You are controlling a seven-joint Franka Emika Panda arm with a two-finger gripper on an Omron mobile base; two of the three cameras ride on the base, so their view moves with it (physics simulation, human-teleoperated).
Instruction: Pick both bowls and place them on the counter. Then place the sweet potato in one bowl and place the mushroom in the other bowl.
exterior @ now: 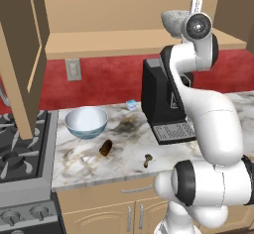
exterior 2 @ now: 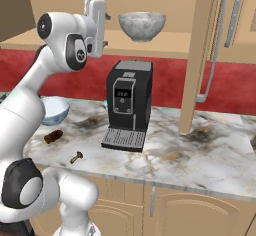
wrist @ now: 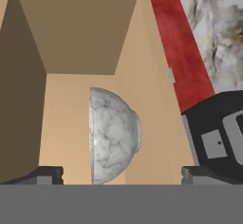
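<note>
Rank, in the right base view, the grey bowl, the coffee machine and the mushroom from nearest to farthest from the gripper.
1. Grey bowl: on the shelf, just right of the open gripper.
2. Coffee machine: on the counter, below the gripper.
3. Mushroom: near the counter's front edge, lowest in the picture.

A red wall (exterior: 99, 79) is running behind the worktop, with a pale outlet (exterior: 73, 70) on it. Tan wood cabinets (exterior 2: 190, 210) are standing below, a black coffee machine (exterior 2: 129, 105) is sitting in the middle, and a stove (exterior: 20, 153) is showing at the left.
</note>
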